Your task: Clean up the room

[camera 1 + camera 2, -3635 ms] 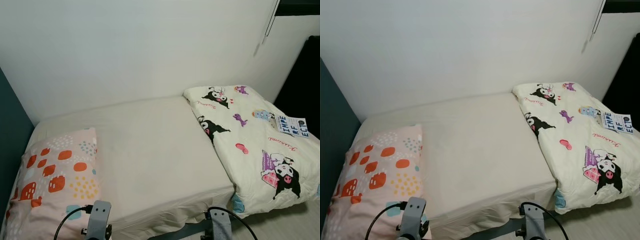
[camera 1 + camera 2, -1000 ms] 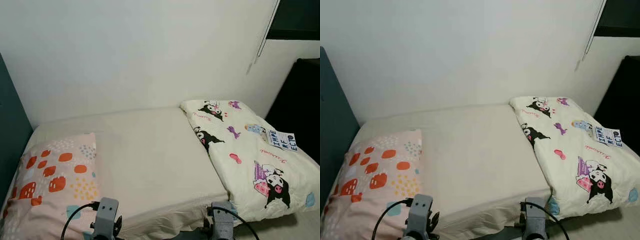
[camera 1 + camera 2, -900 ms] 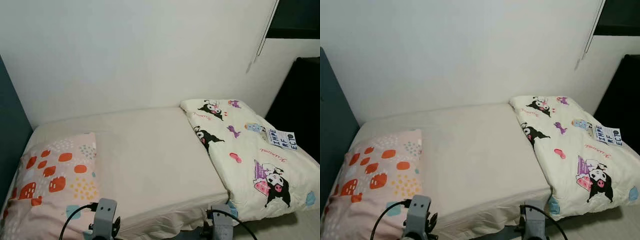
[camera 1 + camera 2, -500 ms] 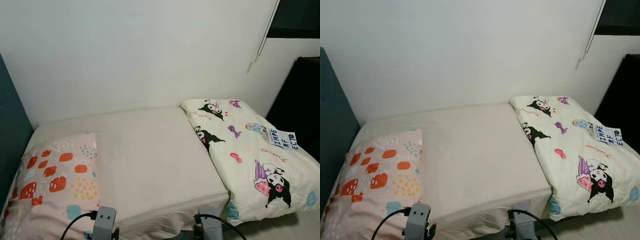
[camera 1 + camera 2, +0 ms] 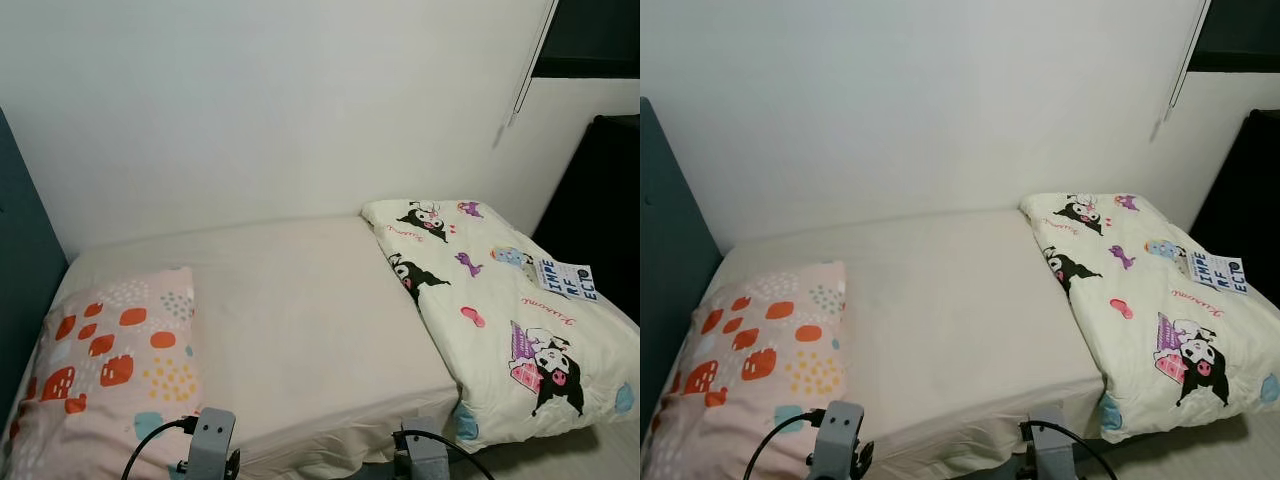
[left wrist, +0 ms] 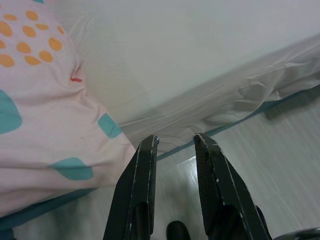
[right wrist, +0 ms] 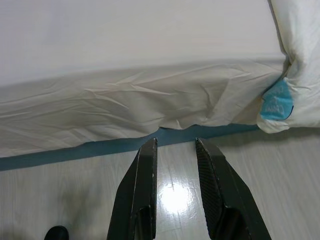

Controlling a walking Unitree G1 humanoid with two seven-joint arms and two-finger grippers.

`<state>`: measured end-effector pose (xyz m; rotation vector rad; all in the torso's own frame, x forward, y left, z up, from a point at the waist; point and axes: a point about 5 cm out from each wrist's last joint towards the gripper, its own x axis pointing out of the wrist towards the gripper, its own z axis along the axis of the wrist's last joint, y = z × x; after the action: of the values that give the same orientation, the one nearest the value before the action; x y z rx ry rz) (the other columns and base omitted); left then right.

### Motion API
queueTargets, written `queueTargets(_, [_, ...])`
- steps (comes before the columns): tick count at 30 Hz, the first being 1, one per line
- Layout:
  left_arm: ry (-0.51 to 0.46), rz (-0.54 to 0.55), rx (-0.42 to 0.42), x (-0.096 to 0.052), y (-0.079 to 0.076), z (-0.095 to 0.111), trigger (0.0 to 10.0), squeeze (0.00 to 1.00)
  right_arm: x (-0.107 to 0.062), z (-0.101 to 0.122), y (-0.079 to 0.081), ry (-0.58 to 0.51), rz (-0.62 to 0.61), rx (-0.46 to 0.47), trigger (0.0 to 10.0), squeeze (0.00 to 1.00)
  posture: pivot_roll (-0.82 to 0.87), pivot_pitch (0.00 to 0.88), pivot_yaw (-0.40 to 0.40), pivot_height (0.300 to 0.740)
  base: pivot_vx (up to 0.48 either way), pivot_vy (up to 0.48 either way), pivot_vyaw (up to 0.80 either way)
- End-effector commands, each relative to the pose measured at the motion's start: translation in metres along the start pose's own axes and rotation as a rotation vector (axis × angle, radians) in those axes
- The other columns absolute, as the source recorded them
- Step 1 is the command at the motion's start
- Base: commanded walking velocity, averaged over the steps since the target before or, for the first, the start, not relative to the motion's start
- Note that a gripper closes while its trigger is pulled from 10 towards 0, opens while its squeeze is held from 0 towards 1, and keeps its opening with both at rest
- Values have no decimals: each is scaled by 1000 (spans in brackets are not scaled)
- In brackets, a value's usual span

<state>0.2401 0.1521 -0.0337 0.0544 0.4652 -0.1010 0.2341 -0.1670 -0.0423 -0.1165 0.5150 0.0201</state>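
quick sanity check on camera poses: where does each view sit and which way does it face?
Left eye view: head, looking forward and down at the bed; both arm tops show.
Right eye view: same, offset.
Left wrist view: along the left gripper, open, toward the floor, the spotted pillow and the bed's edge.
Right wrist view: along the right gripper, open, toward the floor, the mattress side and the cartoon duvet.
Shared: both wrist views catch the bed's sheet.

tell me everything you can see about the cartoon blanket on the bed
The cartoon blanket is a puffy cream quilt, soft cotton by its look, printed with black-and-white cartoon characters, pink script and purple, red and blue motifs. It lies folded over the right end of the bed, against the wall, its near edge hanging over the mattress side. A white label with dark letters rests on it.
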Motion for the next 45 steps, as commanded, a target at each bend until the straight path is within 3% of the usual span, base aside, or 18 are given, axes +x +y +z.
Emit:
queueTargets(1, [21, -10, 16, -1, -1, -4, 10000, 0, -3, -7, -2, 27, -15, 17, 10000, 0, 20, 24, -31, 740, 0, 0, 0])
queueTargets(36, [27, -7, 32, -8, 3, -12, 10000, 0, -7, -16, 2, 62, -6, 5, 10000, 0, 44, 50, -34, 740, 0, 0, 0])
queueTargets(45, [29, -16, 38, -6, 0, -11, 10000, 0, -7, -19, -1, 94, -18, 66, 10000, 0, 46, 41, -36, 740, 0, 0, 0])
